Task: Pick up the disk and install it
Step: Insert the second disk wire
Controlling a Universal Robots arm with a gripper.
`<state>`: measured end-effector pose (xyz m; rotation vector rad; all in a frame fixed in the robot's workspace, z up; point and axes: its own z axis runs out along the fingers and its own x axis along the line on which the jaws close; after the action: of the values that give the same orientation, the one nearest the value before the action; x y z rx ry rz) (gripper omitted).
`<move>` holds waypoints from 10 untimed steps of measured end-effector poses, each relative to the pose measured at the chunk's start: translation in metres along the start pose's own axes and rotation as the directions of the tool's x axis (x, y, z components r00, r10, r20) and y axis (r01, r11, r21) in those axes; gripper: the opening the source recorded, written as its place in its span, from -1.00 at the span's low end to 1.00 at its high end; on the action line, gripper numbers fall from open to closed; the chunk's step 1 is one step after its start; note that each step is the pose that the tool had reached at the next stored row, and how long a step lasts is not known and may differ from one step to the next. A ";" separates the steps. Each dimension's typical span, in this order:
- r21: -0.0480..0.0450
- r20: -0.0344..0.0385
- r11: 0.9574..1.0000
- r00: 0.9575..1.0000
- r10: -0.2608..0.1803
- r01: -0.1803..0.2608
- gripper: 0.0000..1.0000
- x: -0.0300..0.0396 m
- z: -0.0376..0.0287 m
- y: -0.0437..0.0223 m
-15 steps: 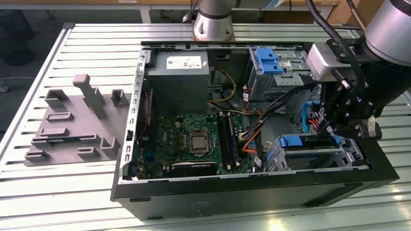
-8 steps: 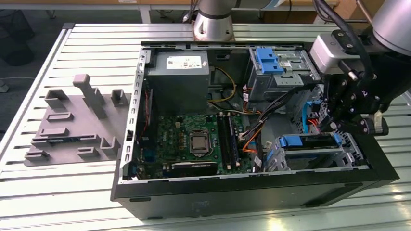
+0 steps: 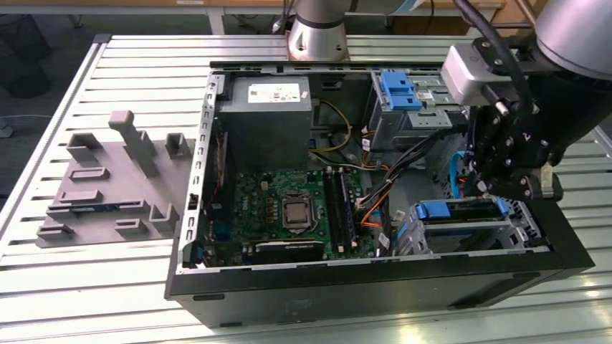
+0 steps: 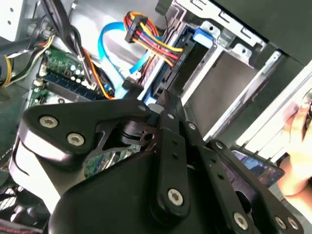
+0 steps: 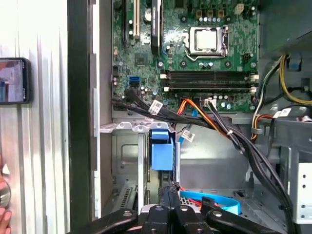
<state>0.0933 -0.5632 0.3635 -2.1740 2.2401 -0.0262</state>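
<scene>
One computer case (image 3: 383,287) lies open on the slatted surface (image 3: 115,287) and serves as the landmark here. Outside the case, on the exterior view's left, a grey fixture block (image 3: 105,190) is seen with a memory module resting in it. Inside the case, the motherboard (image 3: 287,208) is laid along the floor. A fixed blue bracket (image 3: 397,89) is mounted at the case's far wall.

The disk (image 3: 448,211) is found at the case's near corner on the exterior view's right. It stands in the metal drive cage (image 3: 421,240), with its blue carrier end facing up. In the first wrist view the same blue end (image 5: 162,151) is seen set between the cage rails.

The gripper (image 3: 502,188) is held just above the case at that corner, close over the disk. In both wrist views its fingers are drawn together at the tips (image 4: 166,100) (image 5: 169,191). Whether a thin edge of the carrier is pinched between them cannot be told.

The step in hand is judged to be the seating of the disk in the cage. For this to be done well:
- The push should be kept in line with the rails, so that the carrier is not jammed.
- The orange and blue cables (image 5: 214,122) beside the cage should be kept out of the slot.
- Force should be applied on the carrier's middle, not on one corner.

A person's hand (image 4: 297,161) is seen outside the case wall and should be kept away from the arm.
</scene>
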 end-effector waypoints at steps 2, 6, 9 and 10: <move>0.000 0.000 1.000 1.000 0.000 0.000 -0.79 -0.0008 -0.0071 0.0002; 0.000 0.000 1.000 1.000 0.000 0.000 -0.79 -0.0064 -0.0226 0.0001; 0.000 0.000 1.000 1.000 0.000 0.000 -0.79 -0.0109 -0.0273 0.0001; 0.000 0.000 1.000 1.000 0.000 0.000 -0.79 -0.0126 -0.0282 0.0001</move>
<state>0.0928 -0.5506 0.3918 -2.1741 2.2400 -0.0262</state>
